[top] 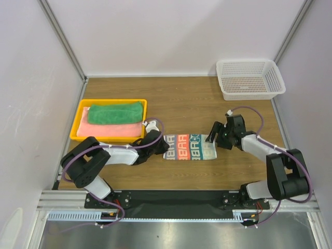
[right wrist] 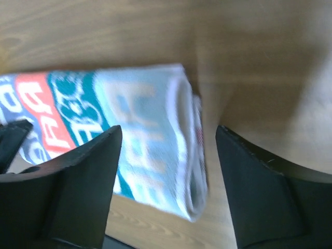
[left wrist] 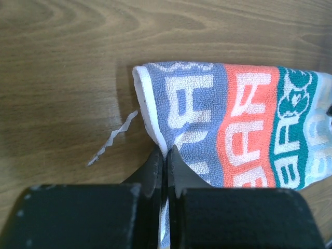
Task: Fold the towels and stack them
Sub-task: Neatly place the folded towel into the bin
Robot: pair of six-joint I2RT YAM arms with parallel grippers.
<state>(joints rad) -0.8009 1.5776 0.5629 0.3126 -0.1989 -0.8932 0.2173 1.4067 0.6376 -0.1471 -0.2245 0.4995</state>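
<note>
The patterned towel [top: 189,147] lies on the table [top: 181,98] just beside the yellow tray [top: 111,101]. Its long side points away from the tray. The left gripper [left wrist: 166,155] pinches the corner nearest the tray. The right gripper [right wrist: 168,140] is open around the far end, maybe not touching. Close it gently, then lift both ends together.

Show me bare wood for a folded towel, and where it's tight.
Freest: the table between the yellow tray and white basket. Also bare: the strip between the patterned towel and the near edge. Crowded: mid-table, where the left end effector pinches that towel and the right end effector straddles its other end; the tray holds the green towel and pink towel.
</note>
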